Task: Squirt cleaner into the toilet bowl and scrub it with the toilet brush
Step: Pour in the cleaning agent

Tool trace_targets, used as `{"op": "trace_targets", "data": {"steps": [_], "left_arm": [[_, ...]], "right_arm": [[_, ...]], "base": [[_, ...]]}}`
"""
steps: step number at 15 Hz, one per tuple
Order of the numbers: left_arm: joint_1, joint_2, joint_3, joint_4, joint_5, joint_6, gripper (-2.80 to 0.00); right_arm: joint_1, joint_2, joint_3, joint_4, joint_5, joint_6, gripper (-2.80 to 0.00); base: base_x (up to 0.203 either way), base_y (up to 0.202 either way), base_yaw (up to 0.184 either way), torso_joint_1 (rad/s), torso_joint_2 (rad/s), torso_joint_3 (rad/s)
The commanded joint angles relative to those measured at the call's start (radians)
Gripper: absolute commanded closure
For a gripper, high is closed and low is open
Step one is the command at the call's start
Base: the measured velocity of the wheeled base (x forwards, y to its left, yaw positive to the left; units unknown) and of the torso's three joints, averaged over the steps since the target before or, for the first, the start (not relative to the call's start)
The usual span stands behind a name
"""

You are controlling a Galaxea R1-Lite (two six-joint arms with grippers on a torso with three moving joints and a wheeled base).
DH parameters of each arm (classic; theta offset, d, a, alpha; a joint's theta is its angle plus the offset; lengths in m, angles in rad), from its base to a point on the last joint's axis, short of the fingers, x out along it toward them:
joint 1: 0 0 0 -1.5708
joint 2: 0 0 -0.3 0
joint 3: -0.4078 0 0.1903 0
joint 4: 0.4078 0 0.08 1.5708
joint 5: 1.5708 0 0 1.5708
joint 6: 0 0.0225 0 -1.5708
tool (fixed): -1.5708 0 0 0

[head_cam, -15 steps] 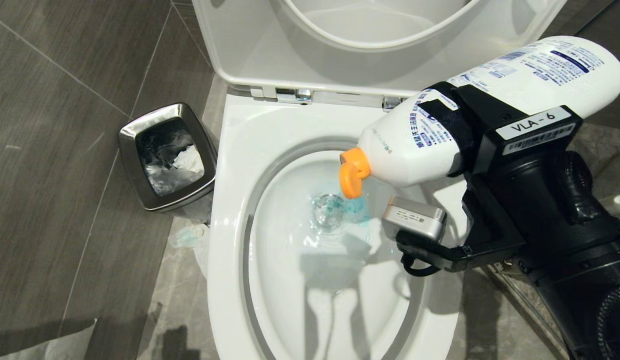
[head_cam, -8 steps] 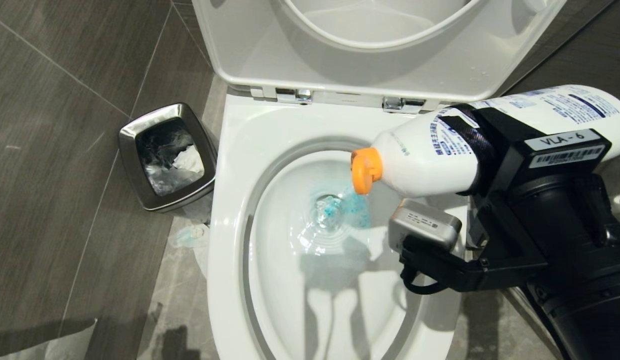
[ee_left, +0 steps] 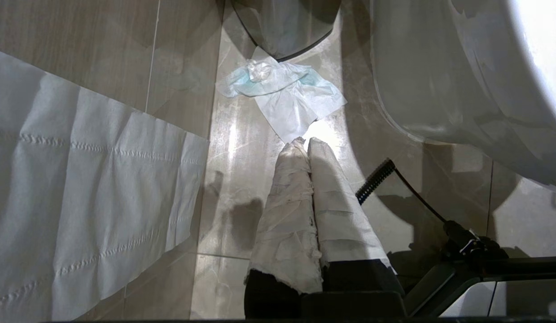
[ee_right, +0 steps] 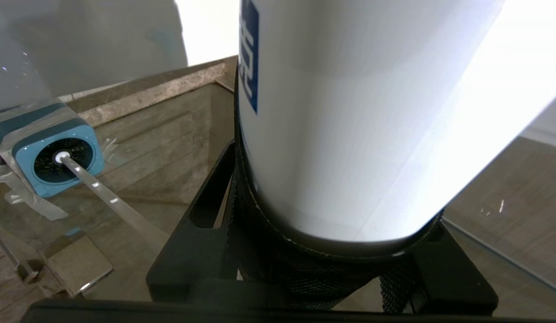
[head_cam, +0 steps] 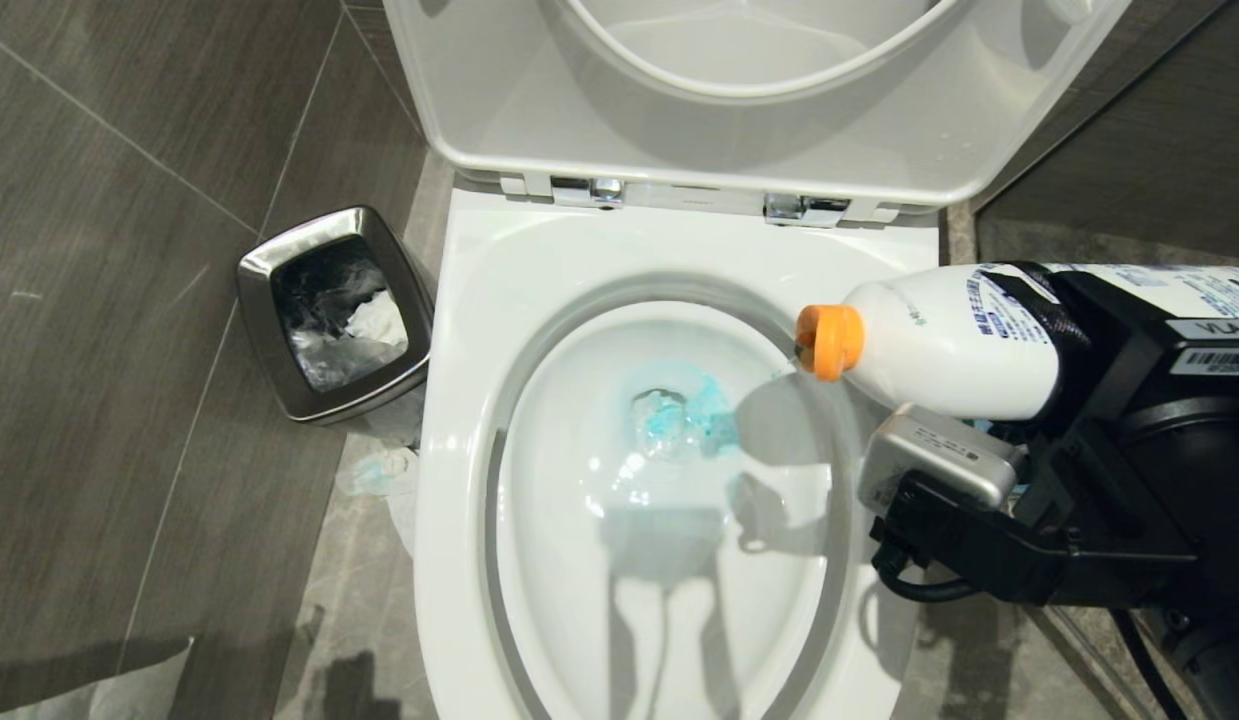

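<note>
A white cleaner bottle (head_cam: 939, 340) with an orange cap (head_cam: 829, 341) lies almost level over the right rim of the toilet bowl (head_cam: 479, 300). My right gripper (head_cam: 1054, 345) is shut on the bottle's body (ee_right: 349, 112), its black fingers (ee_right: 206, 211) wrapped round it. Turquoise cleaner (head_cam: 704, 405) tints the water at the bowl's bottom. The toilet brush (ee_right: 107, 197) stands in its blue-topped holder (ee_right: 53, 152) on the floor, seen only in the right wrist view. My left gripper (ee_left: 304, 142), fingers wrapped in white cloth, is shut and hangs over the floor beside the bowl's outer wall (ee_left: 439, 89).
The seat and lid (head_cam: 679, 100) are raised. A square steel waste bin (head_cam: 329, 310) stands left of the toilet, with a blue-stained tissue (head_cam: 379, 470) on the floor by it. A white paper sheet (ee_left: 80, 193) hangs by the wall at the left.
My right gripper has carried the bottle to the right and lower, from over the bowl's middle to its right rim, and tipped it back toward level. The turquoise patch has spread.
</note>
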Motion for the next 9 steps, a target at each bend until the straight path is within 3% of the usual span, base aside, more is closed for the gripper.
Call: {"op": "trace_targets", "data": {"steps": [1,4,9], "left_arm": [[0.0,0.0,0.002,-0.001,0.0,0.0,0.0],[0.0,0.0,0.002,-0.001,0.0,-0.001,0.0],[0.0,0.0,0.002,0.0,0.0,0.001,0.0]], "right_arm": [[0.0,-0.019,0.002,-0.005,-0.005,-0.022,0.0],[0.0,-0.019,0.003,-0.004,0.014,-0.092,0.0],[0.0,-0.009,-0.009,-0.005,0.117,-0.263,0.0]], "base": [[0.0,0.0,0.0,0.0,0.0,0.0],[0.0,0.0,0.0,0.0,0.0,0.0],[0.0,0.0,0.0,0.0,0.0,0.0]]}}
